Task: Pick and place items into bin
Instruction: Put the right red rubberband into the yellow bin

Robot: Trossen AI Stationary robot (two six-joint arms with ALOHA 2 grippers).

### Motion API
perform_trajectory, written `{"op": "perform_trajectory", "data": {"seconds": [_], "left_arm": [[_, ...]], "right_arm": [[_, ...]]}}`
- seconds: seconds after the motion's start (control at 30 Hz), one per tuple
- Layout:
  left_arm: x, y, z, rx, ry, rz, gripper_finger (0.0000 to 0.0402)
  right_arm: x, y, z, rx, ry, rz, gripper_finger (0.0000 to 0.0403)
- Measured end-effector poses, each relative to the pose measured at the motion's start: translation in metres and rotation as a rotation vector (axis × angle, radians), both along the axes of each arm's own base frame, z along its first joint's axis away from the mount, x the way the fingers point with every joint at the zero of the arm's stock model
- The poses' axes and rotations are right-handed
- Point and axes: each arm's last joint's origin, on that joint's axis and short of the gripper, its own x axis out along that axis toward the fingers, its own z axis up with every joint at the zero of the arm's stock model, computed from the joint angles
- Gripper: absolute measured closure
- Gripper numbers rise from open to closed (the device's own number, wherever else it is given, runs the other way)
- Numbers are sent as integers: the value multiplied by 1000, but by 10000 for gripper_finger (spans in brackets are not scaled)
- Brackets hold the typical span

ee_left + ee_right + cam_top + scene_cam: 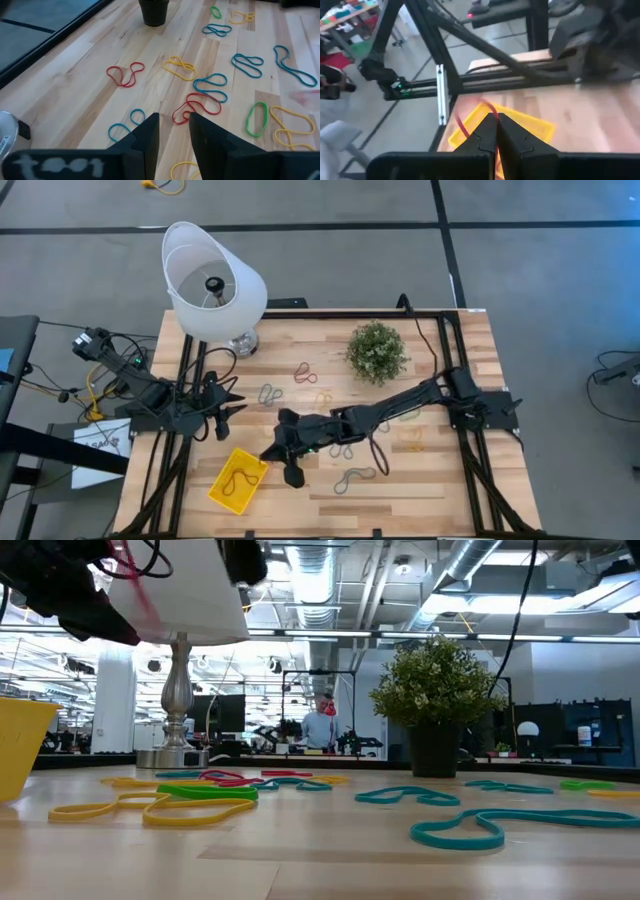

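**Red loop pinched above the yellow bin**

Nearest you in the right wrist view, the right claw [496, 131] is clenched on a thin red loop [462, 126] that trails out from between the fingertips. Directly beyond those tips sits the yellow bin [540, 127], so the loop hangs over it without lying inside.

From overhead, you see the bin [222, 494] near the worktop's [440, 500] front edge, at about 7 o'clock from the worktop's centre. It holds one loop [238, 478], dark against the yellow floor. The right claw [281, 455] sits just off the bin's 2 o'clock corner, its arm stretched in from the right side.

Your left claw [173, 131] is released, fingers a little apart, waiting above the worktop's left side at roughly 9 o'clock. The remaining loops [247, 64], red, yellow, green and teal, lie scattered across the wood in front of the lamp [213, 280] and the potted plant [377, 351].
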Motion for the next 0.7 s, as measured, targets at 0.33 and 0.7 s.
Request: {"op": "perform_trajectory", "data": {"seconds": [0.33,0.7], "left_arm": [[0,0,0,-2,3,3,303],[-3,2,-4,1,35,19,303]], "right_arm": [[32,8,-29,17,0,46,403],[54,11,-46,17,-57,49,403]]}}
